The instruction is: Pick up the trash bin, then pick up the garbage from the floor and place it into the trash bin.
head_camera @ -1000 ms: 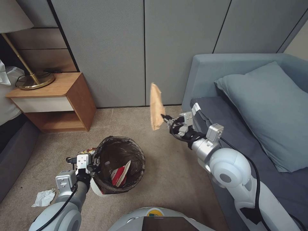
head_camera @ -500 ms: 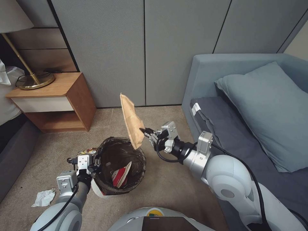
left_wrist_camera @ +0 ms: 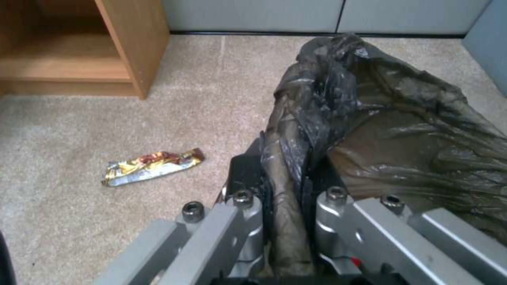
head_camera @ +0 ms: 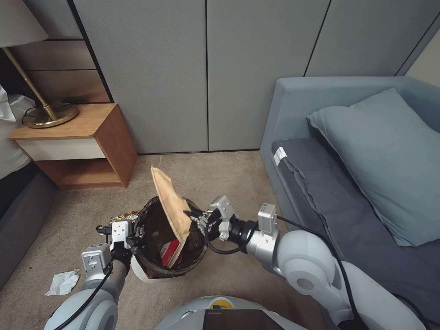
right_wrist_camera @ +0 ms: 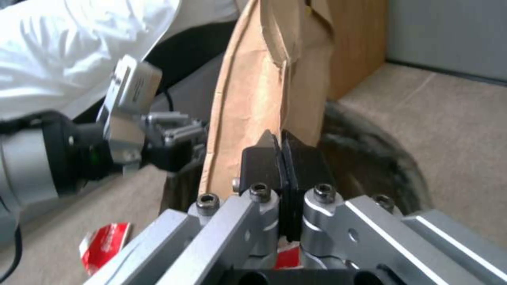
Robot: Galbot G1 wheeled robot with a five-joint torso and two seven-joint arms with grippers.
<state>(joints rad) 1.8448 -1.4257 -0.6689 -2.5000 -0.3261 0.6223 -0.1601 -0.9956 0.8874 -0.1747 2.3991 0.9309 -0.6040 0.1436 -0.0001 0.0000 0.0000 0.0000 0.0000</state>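
Head view: paper bag held over bin mouth

Far left, on carpet: crumpled white tissue, lying loose, apart from all else.

Upper left: wooden nightstand against grey wall panels; brass lamp base standing on its top.

Left of centre: left gripper, fingers shut on rim of trash bin, pinching folded liner bag between black pads as seen from left wrist view. Bin lifted slightly and tipped, red-white litter visible on carpet beside it. Inside bin: crushed red-white paper cup.

Beside left gripper, on carpet: yellow-red snack wrapper, flat, just beside bin, near nightstand foot.

Centre: brown paper bag, upright and slightly tilted, lower end already inside bin mouth, upper end standing well above rim. Bag creased along one long fold.

Right of bag: right gripper, jaws closed together on bag's edge, about halfway down its length; black pads pressed flat on paper in right wrist view. Right arm reaching across from right toward bin.

Right: blue-grey sofa with dark seat cushion and blue pillow, well apart from bin.
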